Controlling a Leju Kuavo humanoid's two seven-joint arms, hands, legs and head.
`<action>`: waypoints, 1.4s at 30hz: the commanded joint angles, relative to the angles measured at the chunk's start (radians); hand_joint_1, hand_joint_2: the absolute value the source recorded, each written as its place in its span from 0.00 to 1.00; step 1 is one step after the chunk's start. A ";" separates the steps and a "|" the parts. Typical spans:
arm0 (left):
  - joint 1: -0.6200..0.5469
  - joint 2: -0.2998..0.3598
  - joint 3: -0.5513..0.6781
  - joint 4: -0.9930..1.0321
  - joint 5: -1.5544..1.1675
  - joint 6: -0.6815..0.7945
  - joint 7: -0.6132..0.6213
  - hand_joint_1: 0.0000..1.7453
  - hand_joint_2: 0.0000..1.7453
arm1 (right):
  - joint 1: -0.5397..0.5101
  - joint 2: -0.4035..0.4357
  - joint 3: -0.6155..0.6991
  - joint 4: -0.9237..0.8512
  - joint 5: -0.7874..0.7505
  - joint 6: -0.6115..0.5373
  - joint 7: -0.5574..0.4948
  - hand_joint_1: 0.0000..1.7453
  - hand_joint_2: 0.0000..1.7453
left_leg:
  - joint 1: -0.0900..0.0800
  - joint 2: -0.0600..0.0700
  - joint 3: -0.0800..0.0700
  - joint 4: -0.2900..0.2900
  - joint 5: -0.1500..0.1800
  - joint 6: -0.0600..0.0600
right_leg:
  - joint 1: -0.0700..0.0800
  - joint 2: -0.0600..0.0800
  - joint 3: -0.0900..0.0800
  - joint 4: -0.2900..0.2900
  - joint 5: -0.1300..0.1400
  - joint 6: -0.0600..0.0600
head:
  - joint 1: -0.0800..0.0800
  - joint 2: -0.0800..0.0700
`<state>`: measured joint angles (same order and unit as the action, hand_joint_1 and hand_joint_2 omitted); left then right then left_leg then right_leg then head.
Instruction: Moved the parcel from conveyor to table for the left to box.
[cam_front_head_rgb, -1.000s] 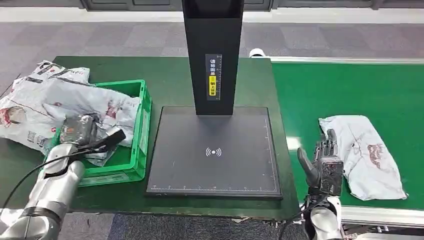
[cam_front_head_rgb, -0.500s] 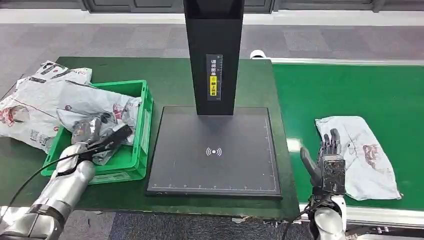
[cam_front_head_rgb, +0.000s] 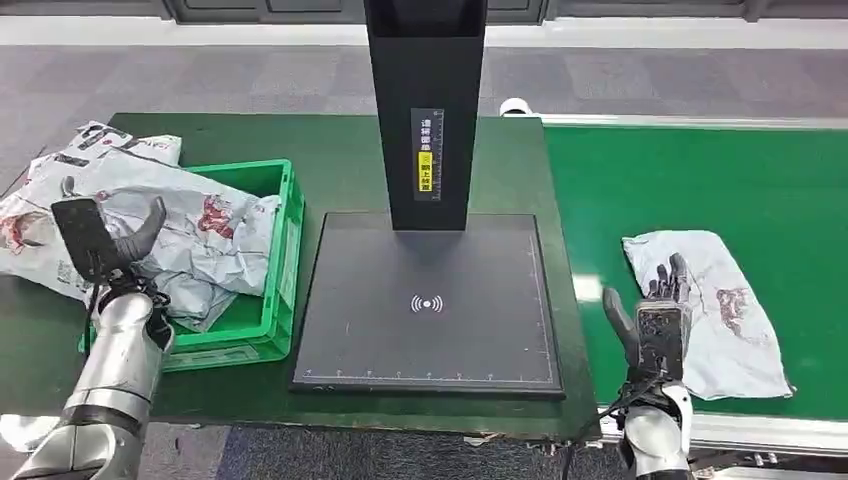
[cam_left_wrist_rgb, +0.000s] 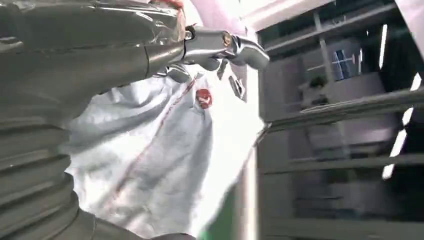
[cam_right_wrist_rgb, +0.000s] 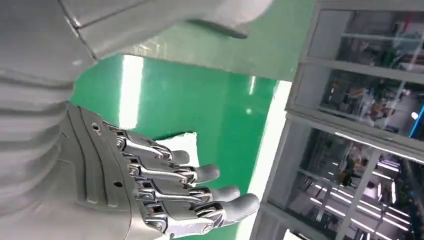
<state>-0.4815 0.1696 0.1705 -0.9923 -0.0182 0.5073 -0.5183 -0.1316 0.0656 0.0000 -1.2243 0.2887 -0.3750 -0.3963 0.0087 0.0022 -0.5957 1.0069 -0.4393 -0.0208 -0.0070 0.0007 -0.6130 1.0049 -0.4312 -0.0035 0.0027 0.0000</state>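
A crumpled white parcel (cam_front_head_rgb: 725, 315) lies on the green conveyor (cam_front_head_rgb: 700, 170) at the right. My right hand (cam_front_head_rgb: 655, 330) stands upright just left of it, fingers spread, holding nothing; the fingertips reach the parcel's near-left edge. The right wrist view shows that hand (cam_right_wrist_rgb: 150, 185) open over the belt, with a corner of the parcel (cam_right_wrist_rgb: 182, 142) beyond it. My left hand (cam_front_head_rgb: 100, 240) is raised over the left rim of the green crate (cam_front_head_rgb: 290, 250), open and empty. Several white parcels (cam_front_head_rgb: 200, 230) are heaped in and over the crate; in the left wrist view one parcel (cam_left_wrist_rgb: 165, 150) lies under the hand (cam_left_wrist_rgb: 125, 45).
A black scanner plate (cam_front_head_rgb: 430, 340) with a tall black post (cam_front_head_rgb: 427, 110) sits mid-table between crate and conveyor. The dark green table (cam_front_head_rgb: 340, 150) ends at its front edge near my arms. More parcels (cam_front_head_rgb: 40, 215) spill over the table's left side.
My left hand has come up out of the crate and moved left, now open with nothing in it. The conveyor parcel has drifted slightly left. My right hand has barely moved.
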 joint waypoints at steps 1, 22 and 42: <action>0.078 -0.087 -0.055 -0.156 0.149 -0.188 0.036 0.00 1.00 | -0.074 -0.010 -0.049 0.163 0.016 -0.011 0.019 0.00 1.00 | 0.000 -0.001 0.001 -0.001 0.000 0.001 | 0.000 -0.001 0.002 -0.002 0.000 0.001 | 0.000 0.000; -0.040 -0.317 -0.545 0.147 0.060 -0.490 0.028 0.00 1.00 | -0.305 -0.150 -0.122 0.779 0.871 -0.323 0.569 0.00 1.00 | -0.003 -0.005 0.000 0.000 0.000 0.004 | -0.003 -0.004 0.002 -0.003 0.002 0.003 | 0.000 0.000; -0.157 -0.370 -0.583 0.356 0.056 -0.461 0.015 0.00 1.00 | -0.310 -0.206 -0.139 0.940 0.998 0.104 0.853 0.00 1.00 | -0.003 -0.003 0.000 0.000 -0.001 0.005 | -0.003 -0.003 0.002 -0.003 0.002 0.004 | 0.000 0.000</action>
<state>-0.5705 -0.1999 -0.3639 -0.7630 0.0355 0.0488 -0.5035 -0.4239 -0.1205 -0.0892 -0.3998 1.2848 -0.2884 0.4517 0.0053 0.0033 -0.5965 1.0082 -0.4408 -0.0159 -0.0101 0.0013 -0.6137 1.0037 -0.4297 0.0016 0.0023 0.0000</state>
